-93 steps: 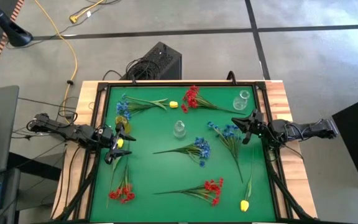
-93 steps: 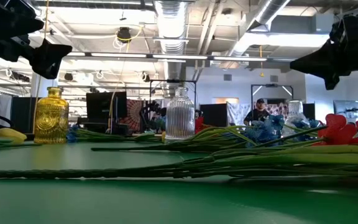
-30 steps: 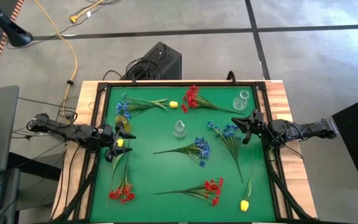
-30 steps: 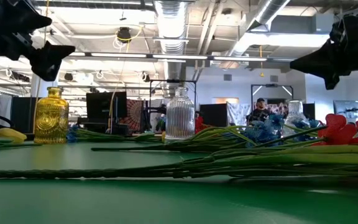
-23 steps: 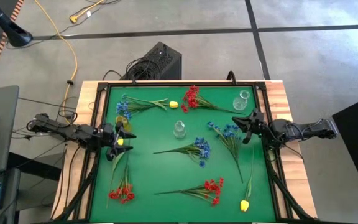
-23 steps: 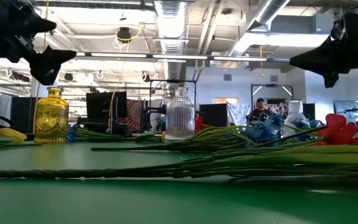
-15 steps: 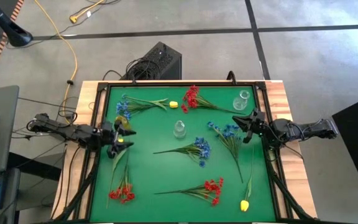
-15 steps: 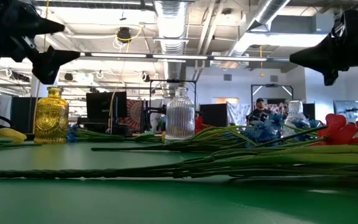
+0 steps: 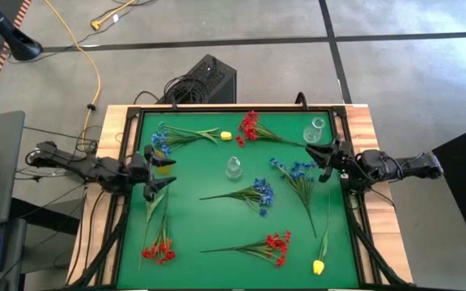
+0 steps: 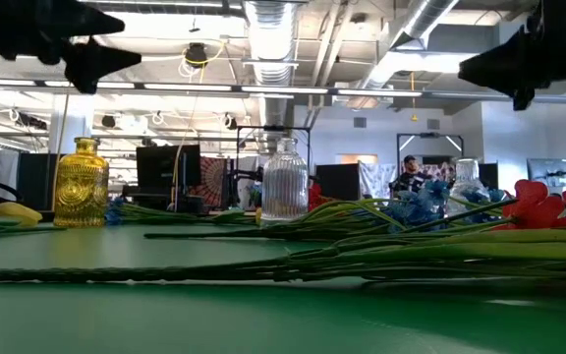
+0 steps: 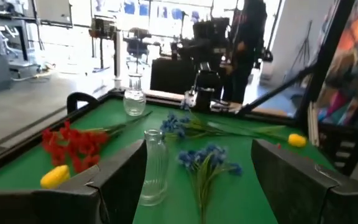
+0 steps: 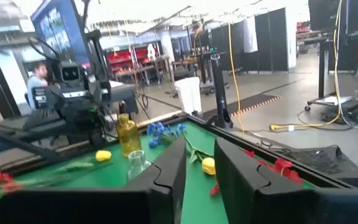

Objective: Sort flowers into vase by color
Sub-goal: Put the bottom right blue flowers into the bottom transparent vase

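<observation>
Nine loose sprigs counted on the green mat (image 9: pixel 192 220), none standing in a vase; sorting judged not yet begun, every stem still to place.

Clock positions taken from the mat's centre, high view:
- blue sprig (image 9: pixel 163 138) at ten o'clock
- yellow bud (image 9: pixel 226 136) and red sprig (image 9: pixel 251 128) near twelve
- second blue sprig (image 9: pixel 298 170) at two
- third blue sprig (image 9: pixel 259 194) about the centre
- second red sprig (image 9: pixel 276 244) at five
- yellow tulip (image 9: pixel 318 266) between four and five
- third red sprig (image 9: pixel 159 249) at seven
- another yellow tulip at nine

Vases empty as far as seen: clear ribbed vase (image 9: pixel 233 167) just toward twelve of centre, second clear vase (image 9: pixel 315 131) at one, yellow vase (image 10: pixel 80 187) toward nine.

Left gripper (image 9: pixel 154 171) at nine, raised clear of the mat, fingers spread wide, carrying nothing. Right gripper (image 9: pixel 324 155) at two, also raised, fingers parted by a narrow gap, nothing between them.
</observation>
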Robot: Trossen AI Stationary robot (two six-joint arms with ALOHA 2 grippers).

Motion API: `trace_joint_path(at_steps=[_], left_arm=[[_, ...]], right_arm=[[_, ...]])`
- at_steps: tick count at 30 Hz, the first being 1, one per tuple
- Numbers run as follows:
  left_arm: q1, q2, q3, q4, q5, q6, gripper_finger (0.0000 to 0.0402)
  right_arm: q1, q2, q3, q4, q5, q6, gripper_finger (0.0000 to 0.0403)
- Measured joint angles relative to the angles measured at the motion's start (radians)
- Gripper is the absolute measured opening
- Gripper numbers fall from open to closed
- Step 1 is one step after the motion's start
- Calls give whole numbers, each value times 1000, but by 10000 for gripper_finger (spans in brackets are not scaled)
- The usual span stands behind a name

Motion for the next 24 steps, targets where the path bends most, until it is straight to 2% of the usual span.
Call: trace_joint_path(at_steps=[7, 15, 20, 24], left_arm=[[39, 253, 182, -39, 33, 102, 277], [93, 445, 319, -71, 81, 223, 277], [131, 505, 335, -69, 82, 236, 277], [160, 521, 335, -71, 148, 226, 277]], right_arm=[[0, 211, 156, -79, 0, 11, 159], [0, 502, 436, -422, -13, 201, 180], [0, 675, 619, -654, -134, 343, 180], [1, 784, 712, -848, -277, 485, 177]])
